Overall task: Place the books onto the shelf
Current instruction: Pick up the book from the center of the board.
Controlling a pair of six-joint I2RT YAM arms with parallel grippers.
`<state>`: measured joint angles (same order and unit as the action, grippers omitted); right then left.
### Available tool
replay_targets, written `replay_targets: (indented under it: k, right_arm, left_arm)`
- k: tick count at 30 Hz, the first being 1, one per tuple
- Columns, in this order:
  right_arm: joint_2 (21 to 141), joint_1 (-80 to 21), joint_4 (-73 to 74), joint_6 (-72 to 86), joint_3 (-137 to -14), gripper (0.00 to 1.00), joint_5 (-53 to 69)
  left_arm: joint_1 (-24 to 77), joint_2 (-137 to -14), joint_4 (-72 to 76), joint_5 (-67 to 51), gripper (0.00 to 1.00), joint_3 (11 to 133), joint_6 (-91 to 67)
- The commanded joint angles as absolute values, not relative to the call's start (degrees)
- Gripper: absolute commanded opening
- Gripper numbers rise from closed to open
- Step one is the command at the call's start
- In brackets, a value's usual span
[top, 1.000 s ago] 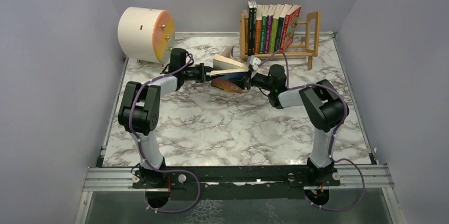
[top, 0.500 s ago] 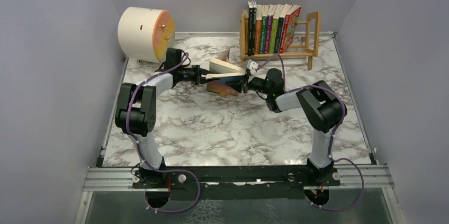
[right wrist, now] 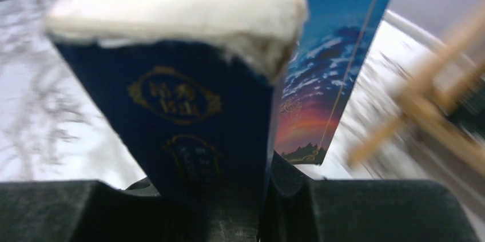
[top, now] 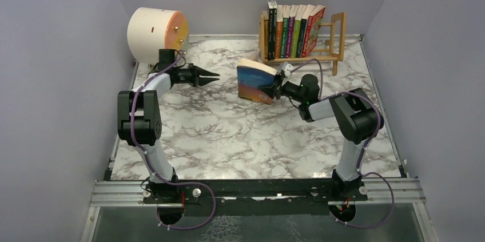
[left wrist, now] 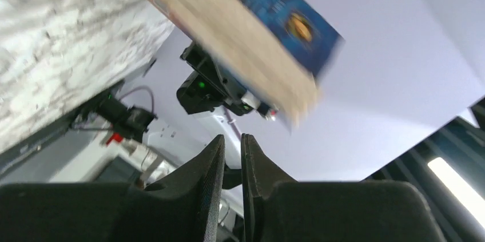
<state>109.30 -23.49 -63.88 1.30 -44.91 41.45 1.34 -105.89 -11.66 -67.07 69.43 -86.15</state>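
**Book in hand, one slot left on the shelf**

Most of the job looks done. A row of books (top: 293,29) stands in the shelf (top: 338,33) at 1 o'clock on the table (top: 229,139), spines out and leaning toward the shelf's open right end, where a gap remains. One blue book (top: 256,82) is off the shelf, near the table's middle at about 12 o'clock and just in front of the rack. The right gripper (top: 275,86) is clamped on its right edge and holds it tilted, pages up. The left gripper (top: 214,76) sits at 10 o'clock beside the cream cylinder (top: 154,35), its fingers pressed together on nothing, well apart from the book. No other loose book shows on the marble, so what remains is probably to carry this one up and slide it into the gap.
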Motion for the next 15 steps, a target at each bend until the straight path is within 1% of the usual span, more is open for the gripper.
replay_targets:
  k: [1, 12, 15]
  right_arm:
    - [106.6, -16.6, -66.4, 3.0, -44.1, 0.01, 35.8]
    - [105.6, -16.5, -68.1, -1.4, -42.1, 0.01, 46.6]
    - [105.7, -16.5, -75.6, -2.0, -38.9, 0.01, 51.2]
  left_arm:
    - [-5.2, -106.0, -11.6, -67.7, 0.11, 71.9, -80.8]
    - [-5.3, -107.5, -11.9, -64.1, 0.11, 77.1, -81.1]
    - [-5.2, -107.9, -12.5, -62.8, 0.11, 80.1, -80.9]
